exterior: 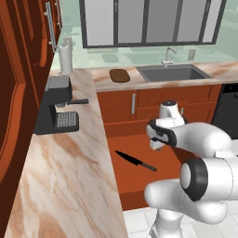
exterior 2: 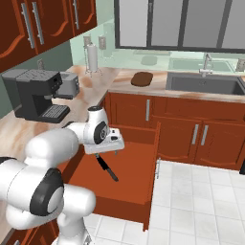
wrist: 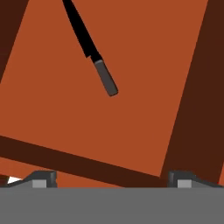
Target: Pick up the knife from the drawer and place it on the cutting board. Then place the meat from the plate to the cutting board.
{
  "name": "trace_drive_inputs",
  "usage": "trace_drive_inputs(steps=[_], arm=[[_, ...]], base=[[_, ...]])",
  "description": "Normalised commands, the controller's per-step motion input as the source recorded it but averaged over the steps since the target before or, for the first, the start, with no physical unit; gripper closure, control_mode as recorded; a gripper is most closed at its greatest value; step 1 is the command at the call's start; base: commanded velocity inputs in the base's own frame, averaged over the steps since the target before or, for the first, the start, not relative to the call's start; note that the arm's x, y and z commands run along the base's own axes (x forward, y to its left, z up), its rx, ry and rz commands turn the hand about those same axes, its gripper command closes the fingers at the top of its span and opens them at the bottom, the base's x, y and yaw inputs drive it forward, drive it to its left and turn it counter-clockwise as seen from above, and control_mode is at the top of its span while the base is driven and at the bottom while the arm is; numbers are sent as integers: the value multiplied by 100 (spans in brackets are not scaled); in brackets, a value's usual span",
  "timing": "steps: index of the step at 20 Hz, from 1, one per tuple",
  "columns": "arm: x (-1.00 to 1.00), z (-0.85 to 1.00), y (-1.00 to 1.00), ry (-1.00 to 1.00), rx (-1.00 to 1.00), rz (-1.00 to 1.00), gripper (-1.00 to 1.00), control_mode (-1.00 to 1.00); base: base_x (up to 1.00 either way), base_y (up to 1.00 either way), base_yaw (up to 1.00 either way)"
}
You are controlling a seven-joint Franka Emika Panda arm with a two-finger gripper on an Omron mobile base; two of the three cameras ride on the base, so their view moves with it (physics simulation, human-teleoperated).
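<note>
The knife lies flat on the floor of the pulled-out drawer, long axis diagonal, blade tip toward the left surface, handle toward the arm. Right of it hangs the gripper, fingers wide apart, holding nothing.

The drawer stands pulled out, open from above. Its flat floor is bare apart from the knife, which lies well clear of all four walls, leaving open floor on every side. The raised drawer walls bound sideways access. On the counter, open surface surrounds the cutting board, with the sink beside it.
</note>
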Motion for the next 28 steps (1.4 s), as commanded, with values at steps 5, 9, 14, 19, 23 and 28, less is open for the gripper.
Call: trace_drive_inputs(steps=[5,9,14,19,23,28], arm=[[0,-29,30,1,9,0,-100,-100],[0,-29,15,0,16,0,-100,-100],[0,-31,1,-11,15,0,-100,-100],[3,-23,0,-9,0,1,-100,-100],[8,-24,0,-6,0,1,-100,-100],[10,-36,0,-10,0,4,-100,-100]], base=[[0,0,0],[0,0,0],[0,0,0],[0,0,0],[0,0,0],[0,0,0]])
